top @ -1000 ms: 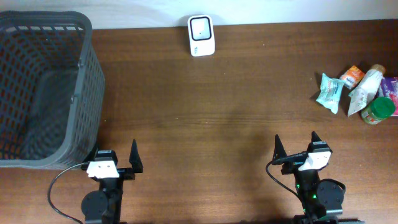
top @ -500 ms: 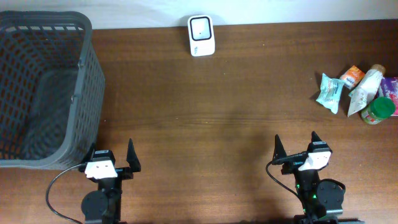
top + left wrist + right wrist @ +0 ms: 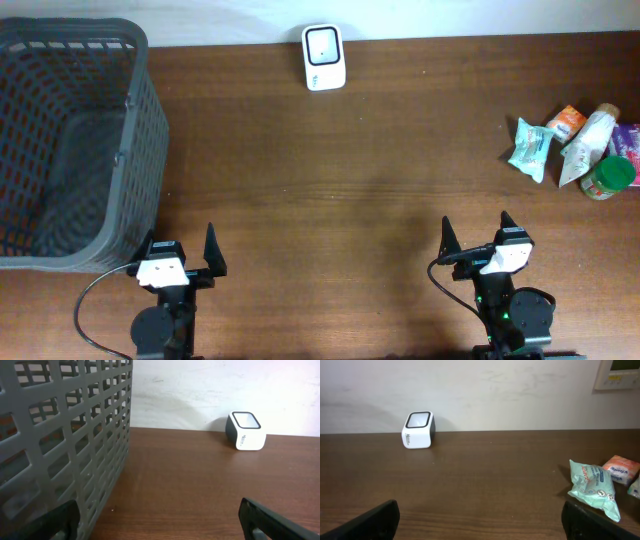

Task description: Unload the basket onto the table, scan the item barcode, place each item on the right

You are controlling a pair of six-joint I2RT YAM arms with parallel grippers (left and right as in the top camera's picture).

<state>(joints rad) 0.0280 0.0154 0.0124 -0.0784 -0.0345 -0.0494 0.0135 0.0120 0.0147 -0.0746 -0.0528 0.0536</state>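
Observation:
The white barcode scanner (image 3: 324,57) with a dark window stands at the table's far edge; it also shows in the left wrist view (image 3: 246,431) and the right wrist view (image 3: 418,429). The items lie in a small heap at the far right: a teal packet (image 3: 530,147) (image 3: 594,489), an orange packet (image 3: 566,122) (image 3: 621,469), a white pouch (image 3: 590,140) and a green-lidded jar (image 3: 607,178). My left gripper (image 3: 181,246) (image 3: 160,525) rests open at the near left, beside the basket, holding nothing. At the near right, my right gripper (image 3: 477,236) (image 3: 480,525) is open and holds nothing, well short of the items.
A large grey mesh basket (image 3: 130,150) (image 3: 65,435) fills the left side, its wall right next to my left gripper's left finger (image 3: 50,520). A purple item (image 3: 630,140) lies at the right edge. Bare brown tabletop (image 3: 330,190) spans the middle.
My left gripper has shifted slightly to the left, toward the basket. The right arm and all objects are where they were.

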